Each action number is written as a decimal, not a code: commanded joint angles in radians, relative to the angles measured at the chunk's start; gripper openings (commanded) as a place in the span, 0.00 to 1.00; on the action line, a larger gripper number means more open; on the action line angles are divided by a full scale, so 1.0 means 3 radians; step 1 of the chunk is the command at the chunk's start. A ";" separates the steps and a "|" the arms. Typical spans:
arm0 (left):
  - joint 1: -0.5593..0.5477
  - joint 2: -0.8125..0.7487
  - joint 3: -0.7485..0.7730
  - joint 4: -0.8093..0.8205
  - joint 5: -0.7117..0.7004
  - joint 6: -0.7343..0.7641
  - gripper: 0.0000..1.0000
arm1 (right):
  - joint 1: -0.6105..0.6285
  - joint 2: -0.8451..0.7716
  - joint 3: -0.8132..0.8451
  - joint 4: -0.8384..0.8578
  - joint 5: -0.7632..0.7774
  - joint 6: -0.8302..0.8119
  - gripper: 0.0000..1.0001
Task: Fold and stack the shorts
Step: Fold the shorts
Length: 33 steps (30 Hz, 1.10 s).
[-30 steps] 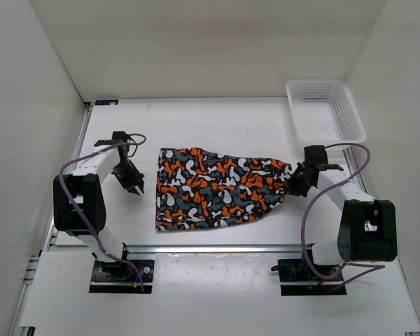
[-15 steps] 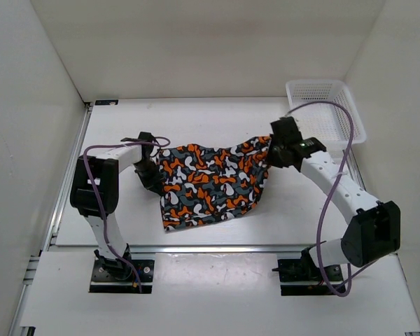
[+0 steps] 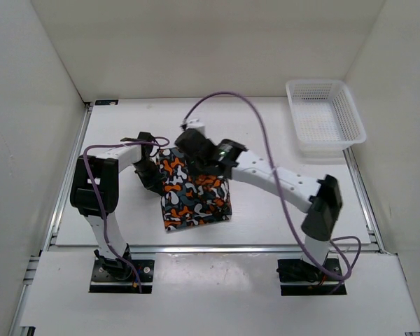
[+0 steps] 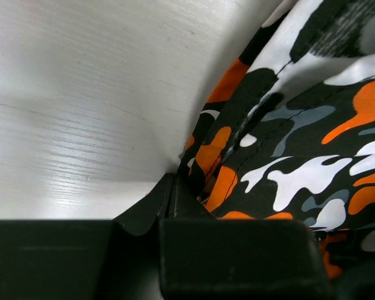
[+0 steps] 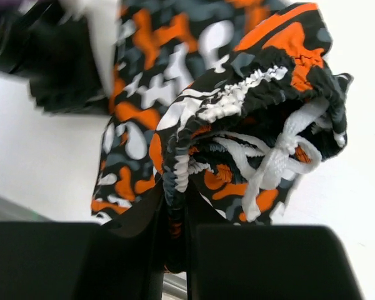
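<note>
The camouflage shorts (image 3: 196,199) lie folded over on themselves left of the table's middle. My right gripper (image 3: 197,159) reaches across above their far edge, shut on the elastic waistband. In the right wrist view the jaws (image 5: 175,212) pinch the waistband, and the shorts (image 5: 175,62) hang with the white drawstring (image 5: 278,156) knotted to the right. My left gripper (image 3: 154,183) is at the shorts' left edge. In the left wrist view its jaws (image 4: 173,194) are closed on the edge of the shorts (image 4: 287,169), low against the table.
A white mesh basket (image 3: 324,117) stands at the far right corner. White walls enclose the table on three sides. The right arm (image 3: 280,178) stretches across the middle of the table. A metal rail (image 3: 217,246) runs along the near edge.
My right gripper has carried the waistband end from the right side leftward over the shorts, folding them in half. My left gripper moved to the shorts' left edge and stays there.
</note>
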 commanded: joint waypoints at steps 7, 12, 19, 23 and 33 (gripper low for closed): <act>-0.0003 -0.0061 0.0032 0.0149 0.0003 0.0004 0.10 | 0.0312 0.0870 0.0648 -0.0143 -0.0080 -0.0155 0.20; 0.0385 -0.0352 0.0123 -0.0035 0.0003 0.0279 0.25 | 0.0312 0.0473 0.0516 -0.0031 -0.0111 -0.0231 0.93; 0.0529 -0.0996 0.0246 -0.0480 -0.0395 0.0311 0.35 | -0.0097 -0.0606 -0.0684 0.0261 -0.0100 0.0100 0.62; 0.0218 -0.1421 0.0277 -0.0511 -0.0432 0.0311 0.13 | -0.0536 -0.0985 -0.1390 0.0363 -0.0463 0.0326 0.11; -0.0437 -0.0906 0.0568 -0.0368 -0.0476 0.0244 0.10 | -0.0696 -0.0649 -0.1622 0.0670 -0.1077 0.0331 0.08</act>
